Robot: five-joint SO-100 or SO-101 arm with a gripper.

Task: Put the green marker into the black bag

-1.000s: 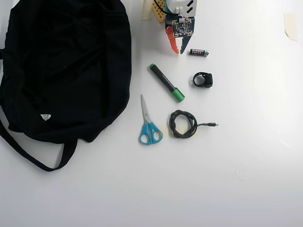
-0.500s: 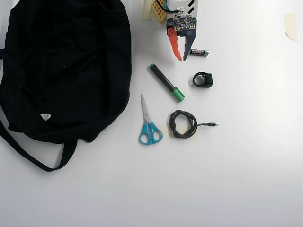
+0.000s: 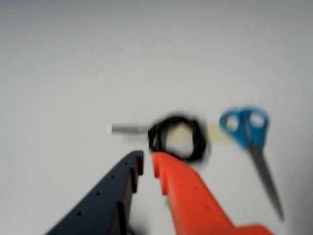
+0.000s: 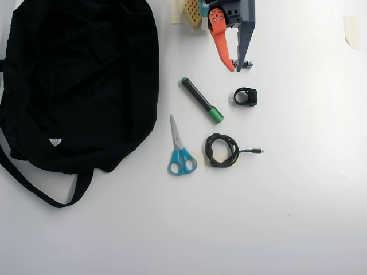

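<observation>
1. Black barrel, bright green cap: the green marker (image 4: 202, 100) lies flat on the white table (image 4: 298, 200) in the overhead view, set diagonally, with its small green end toward upper left and its cap toward lower right
2. The marker rests near the middle of the table, apart from every other item and well clear of the gripper
3. The black bag (image 4: 80, 80) is soft dark fabric filling the upper left of the overhead view; a small white triangular mark shows near its lower edge and a long strap loops out below it. Bare table separates the bag from the marker
4. The gripper (image 4: 235, 67) hangs at the top of the overhead view, above and to the right of the marker, with one orange finger and one dark finger pointing down the picture. The tips stand close together with a narrow gap and nothing between them; the wrist view (image 3: 146, 159) shows the same small gap
5. A small battery (image 4: 248, 64) lies just beside the fingertips, partly hidden by the dark finger
6. A small black ring-shaped item (image 4: 245, 96) sits to the right of the marker cap
7. The blue-handled scissors (image 4: 180, 150) lie below the marker, blades pointing up the picture
8. A coiled black cable (image 4: 222, 150) lies right of the scissors, its plug end trailing right
9. The wrist view is blurred; it shows the cable (image 3: 176, 138) ahead of the fingertips and the scissors (image 3: 252, 147) to the right
</observation>
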